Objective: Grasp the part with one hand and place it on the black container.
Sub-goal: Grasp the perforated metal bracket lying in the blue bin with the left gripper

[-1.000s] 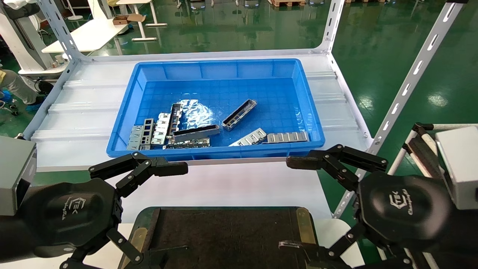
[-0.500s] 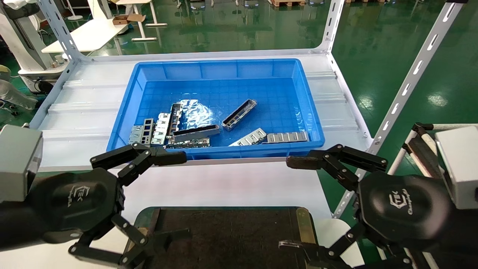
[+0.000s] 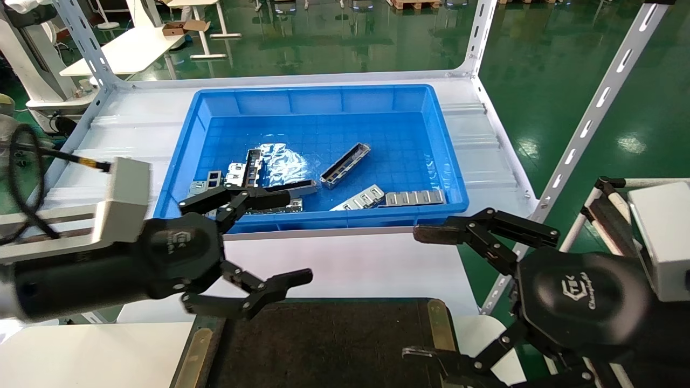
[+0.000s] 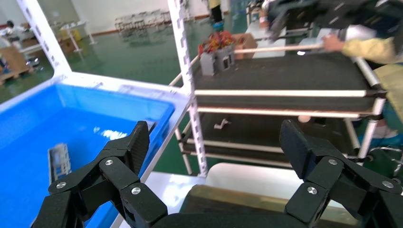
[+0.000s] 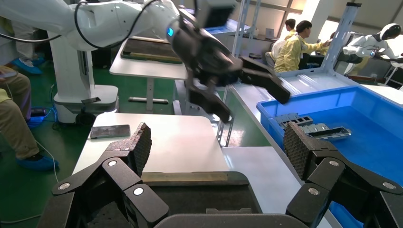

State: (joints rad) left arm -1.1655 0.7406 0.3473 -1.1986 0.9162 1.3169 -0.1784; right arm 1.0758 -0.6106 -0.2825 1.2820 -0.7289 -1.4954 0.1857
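The part (image 3: 345,165), a slim silver channel bar, lies slanted on the floor of the blue bin (image 3: 183,161), right of a pile of plates. It also shows in the left wrist view as the part (image 4: 59,161). My left gripper (image 3: 291,237) hangs open over the bin's front left rim, its upper finger above the pile, nothing between its fingers. The black container (image 3: 323,345) lies at the near edge, below both hands, with brass strips along its sides. My right gripper (image 3: 419,293) stays open and empty at the container's right corner.
Flat silver plates (image 3: 412,198) and a longer dark-topped bar (image 3: 294,188) share the bin. Slotted shelf uprights (image 3: 587,124) rise at the right. A white table (image 5: 157,137) with a phone stands beyond the container in the right wrist view. People work farther off.
My left gripper has come down from beside the black container and moved forward to the bin's front left rim, still open. The right gripper and the parts have not moved.
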